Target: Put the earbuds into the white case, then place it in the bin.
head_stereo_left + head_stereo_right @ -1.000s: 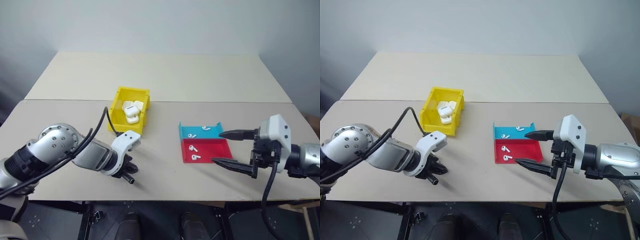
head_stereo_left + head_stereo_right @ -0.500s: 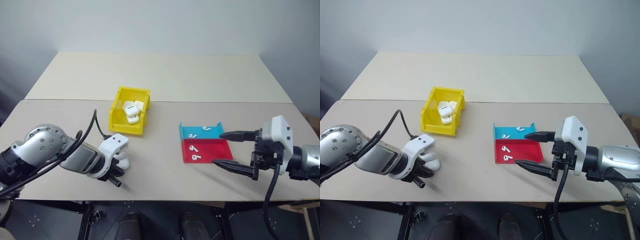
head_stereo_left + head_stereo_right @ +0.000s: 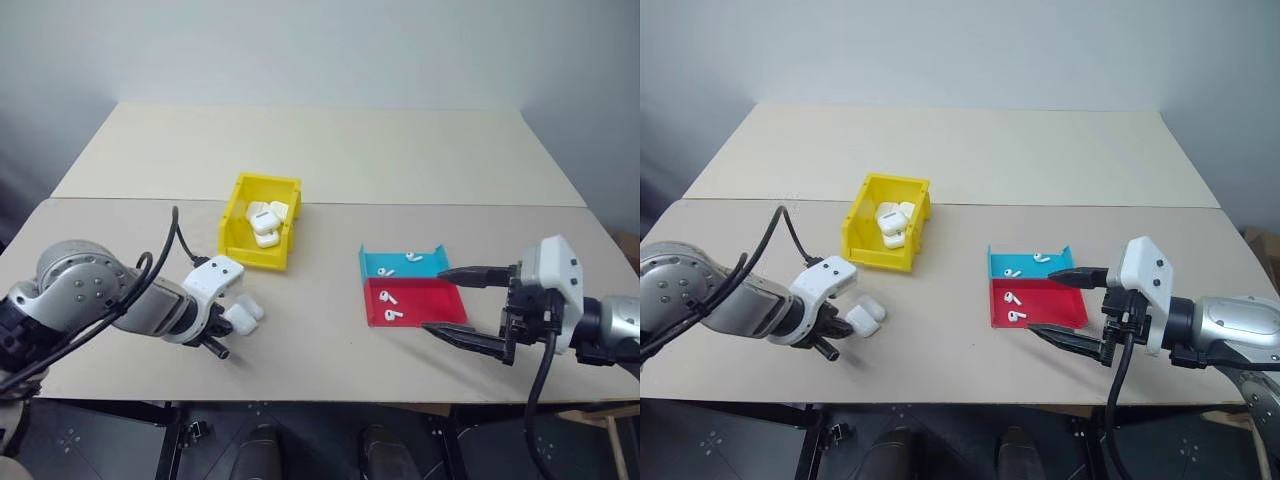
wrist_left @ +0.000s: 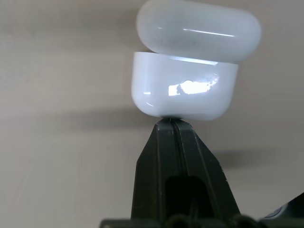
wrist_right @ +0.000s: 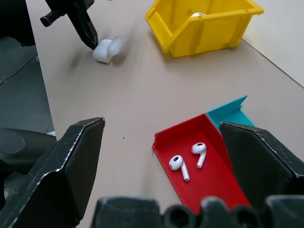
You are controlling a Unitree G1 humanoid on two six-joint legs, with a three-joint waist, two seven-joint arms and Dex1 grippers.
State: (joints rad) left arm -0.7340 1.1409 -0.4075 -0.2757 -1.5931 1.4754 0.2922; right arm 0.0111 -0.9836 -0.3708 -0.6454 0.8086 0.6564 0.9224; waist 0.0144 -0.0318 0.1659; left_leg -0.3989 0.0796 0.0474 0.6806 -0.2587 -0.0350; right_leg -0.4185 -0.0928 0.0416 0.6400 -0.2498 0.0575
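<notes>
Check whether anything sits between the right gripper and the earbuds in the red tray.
Nothing visible does. The right gripper, jaws open, hangs just beside the red tray, and the earbuds lie uncovered in it.

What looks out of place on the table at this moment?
One white case lies on its side on the table with its lid open, outside the bin. The shut left claw touches it.

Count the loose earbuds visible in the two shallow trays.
4: two in the red tray, at and; two in the blue tray, at and. None looks hidden.
</notes>
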